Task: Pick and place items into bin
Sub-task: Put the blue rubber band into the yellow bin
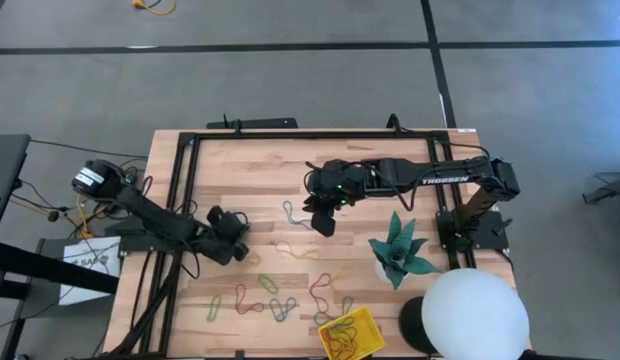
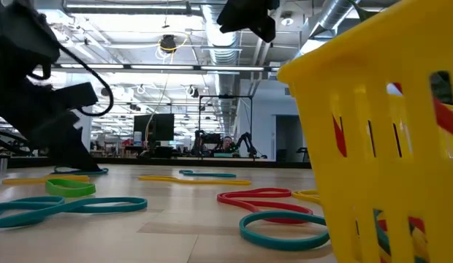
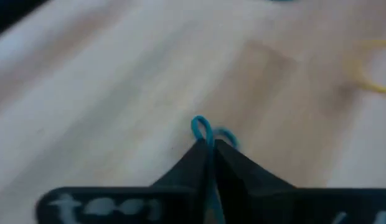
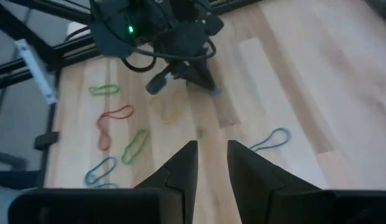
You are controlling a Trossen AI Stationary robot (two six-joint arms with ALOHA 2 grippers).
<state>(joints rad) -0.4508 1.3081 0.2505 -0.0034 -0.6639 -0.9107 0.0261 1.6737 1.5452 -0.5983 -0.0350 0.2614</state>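
Thin coloured bands lie scattered on the wooden table: a red one (image 1: 320, 288), a green one (image 1: 215, 308), a blue one (image 1: 290, 212) and others. The yellow bin (image 1: 350, 335) stands at the near edge with several bands inside. My left gripper (image 3: 208, 144) is low over the table's left part (image 1: 236, 232) and shut on a blue band (image 3: 202, 129). My right gripper (image 4: 211, 149) hangs high above the table's middle (image 1: 322, 222), open, with nothing between its fingers. My left gripper pinches the blue band between its two shut fingertips. A small loop of the band (image 3: 201, 126) sticks out just past the tips. The fingers slant down toward the tabletop. Whether the rest of the band lies on the wood is hidden by the fingers.
A teal spiky plant sits right of centre and a big white sphere (image 1: 472, 315) stands at the near right corner beside the bin. A black frame (image 1: 185, 200) runs along the table's left and far edges. Bare wood lies at the far left.
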